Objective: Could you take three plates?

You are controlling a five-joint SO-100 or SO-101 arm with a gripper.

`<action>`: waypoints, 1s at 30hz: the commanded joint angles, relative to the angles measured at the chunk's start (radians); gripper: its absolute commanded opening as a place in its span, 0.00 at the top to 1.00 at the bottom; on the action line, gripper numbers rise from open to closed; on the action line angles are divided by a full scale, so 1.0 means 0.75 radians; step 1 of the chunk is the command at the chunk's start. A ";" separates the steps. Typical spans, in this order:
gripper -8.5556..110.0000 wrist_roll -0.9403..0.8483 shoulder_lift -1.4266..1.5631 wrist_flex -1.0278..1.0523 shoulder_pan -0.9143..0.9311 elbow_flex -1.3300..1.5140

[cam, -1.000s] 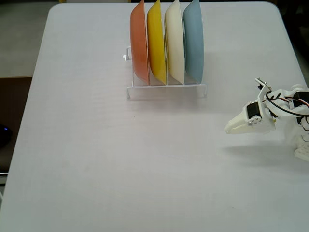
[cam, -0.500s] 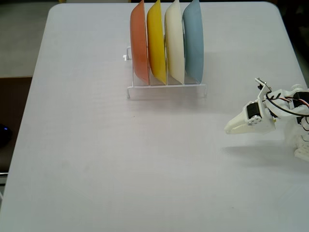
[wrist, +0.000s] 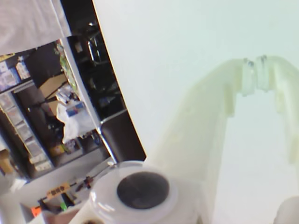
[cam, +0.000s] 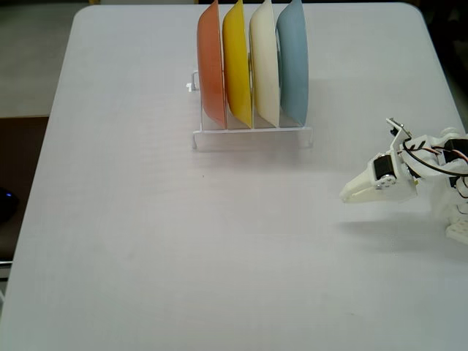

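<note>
Four plates stand on edge in a white wire rack (cam: pixel 252 137) at the table's far middle in the fixed view: an orange plate, a yellow plate (cam: pixel 236 64), a cream-white plate (cam: pixel 264 62) and a light blue plate (cam: pixel 293 61). My white gripper (cam: pixel 345 195) hovers at the right side of the table, well to the right of and nearer than the rack, its tip pointing left. In the wrist view the fingertips (wrist: pixel 248 77) touch, so the gripper (wrist: pixel 255 74) is shut with nothing in it. No plate shows in the wrist view.
An orange plate (cam: pixel 210 66) fills the rack's leftmost slot. The white table (cam: pixel 183 248) spreads wide in front of the rack. The arm's body and wires (cam: pixel 446 157) sit at the right edge. Beyond the table edge the wrist view shows dark shelves (wrist: pixel 51 107).
</note>
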 commanded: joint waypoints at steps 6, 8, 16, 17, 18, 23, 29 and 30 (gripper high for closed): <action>0.93 -0.006 0.012 0.000 0.000 -0.004; 0.93 -0.006 0.012 0.000 0.000 -0.004; 0.93 0.012 0.012 0.000 0.000 -0.004; 0.93 0.018 0.012 0.000 0.000 -0.004; 0.93 0.022 0.012 0.000 0.000 -0.004; 0.93 0.004 0.012 0.002 0.000 -0.004; 0.93 0.006 0.012 0.010 -0.002 -0.004; 0.93 0.010 0.012 0.010 -0.002 -0.004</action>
